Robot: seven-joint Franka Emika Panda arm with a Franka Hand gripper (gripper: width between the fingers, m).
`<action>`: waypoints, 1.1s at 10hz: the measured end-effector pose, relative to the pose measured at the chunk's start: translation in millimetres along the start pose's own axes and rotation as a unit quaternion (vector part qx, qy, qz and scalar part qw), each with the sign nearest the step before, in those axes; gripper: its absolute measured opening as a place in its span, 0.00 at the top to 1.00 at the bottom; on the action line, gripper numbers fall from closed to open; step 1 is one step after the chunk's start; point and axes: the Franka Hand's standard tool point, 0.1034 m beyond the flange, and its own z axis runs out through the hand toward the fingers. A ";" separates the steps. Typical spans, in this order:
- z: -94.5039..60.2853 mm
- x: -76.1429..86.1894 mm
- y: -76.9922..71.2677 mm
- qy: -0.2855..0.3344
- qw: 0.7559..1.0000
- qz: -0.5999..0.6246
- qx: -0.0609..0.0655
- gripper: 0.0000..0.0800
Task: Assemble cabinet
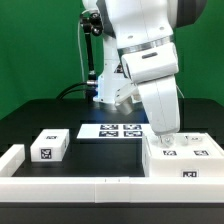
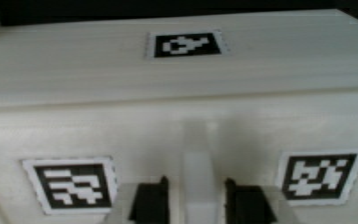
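Observation:
The big white cabinet box (image 1: 186,160) lies at the exterior view's right, with tags on its top and front. It fills the wrist view (image 2: 176,90), showing three tags. My gripper (image 1: 168,137) is down on the box's far part. In the wrist view the gripper (image 2: 197,200) straddles a raised white wall of the box, and its dark fingers (image 2: 153,202) sit close against both sides of it. A small white drawer block (image 1: 48,146) with a tag lies apart on the table at the exterior view's left.
The marker board (image 1: 112,130) lies flat behind the middle of the table. A long white rail (image 1: 75,186) runs along the front edge, and another white rail piece (image 1: 10,160) stands at the exterior view's far left. The arm's body towers over the box.

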 end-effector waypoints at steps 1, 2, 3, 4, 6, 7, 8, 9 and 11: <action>0.0 -0.1 0.0 0.000 1.000 0.000 0.000 0.65; -1.1 0.1 0.4 0.000 1.000 0.000 -0.001 0.48; -10.3 1.2 2.3 -0.005 1.000 0.002 -0.007 0.48; -20.2 3.1 -1.6 -0.012 1.000 0.007 -0.012 0.26; -27.3 4.4 -16.1 -0.022 1.000 0.014 -0.013 0.21; -25.7 3.9 -16.0 -0.021 1.000 0.014 -0.012 0.19; -25.4 3.6 -16.1 -0.021 1.000 0.015 -0.012 0.19; -25.2 3.5 -16.1 -0.021 1.000 0.015 -0.011 0.19; -24.9 3.5 -16.7 -0.020 1.000 0.016 -0.011 0.19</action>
